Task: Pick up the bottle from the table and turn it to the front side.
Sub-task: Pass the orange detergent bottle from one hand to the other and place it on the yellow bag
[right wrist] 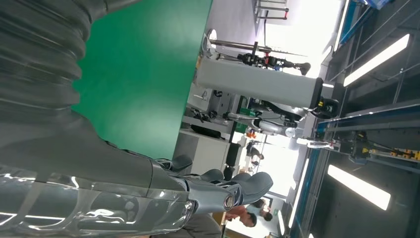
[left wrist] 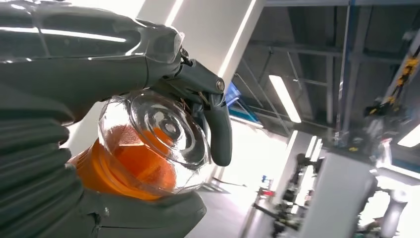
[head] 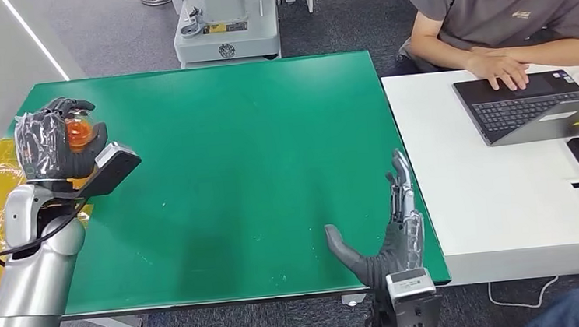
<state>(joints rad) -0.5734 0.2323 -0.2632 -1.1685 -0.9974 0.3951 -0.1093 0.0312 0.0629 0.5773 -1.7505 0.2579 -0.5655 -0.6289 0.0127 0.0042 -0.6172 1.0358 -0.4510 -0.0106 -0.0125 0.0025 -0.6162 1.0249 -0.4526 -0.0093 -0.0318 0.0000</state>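
Left hand [head: 57,143]: raised over the table's [head: 233,176] left edge, fingers wrapped round the bottle [head: 79,131].
Bottle: clear, orange inside, off the table; in the left wrist view its round clear end [left wrist: 166,129] faces the camera, long axis running away into the palm.
Right hand [head: 389,230]: flat, fingers straight and apart, holding nothing, at the table's near-right edge.

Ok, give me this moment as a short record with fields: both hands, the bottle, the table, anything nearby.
left hand: raised over the table's left edge, gripping the bottle
bottle: clear with orange contents, off the table
right hand: open, fingers straight, at the table's front right
table: green top
nearby: person at a laptop on the white desk
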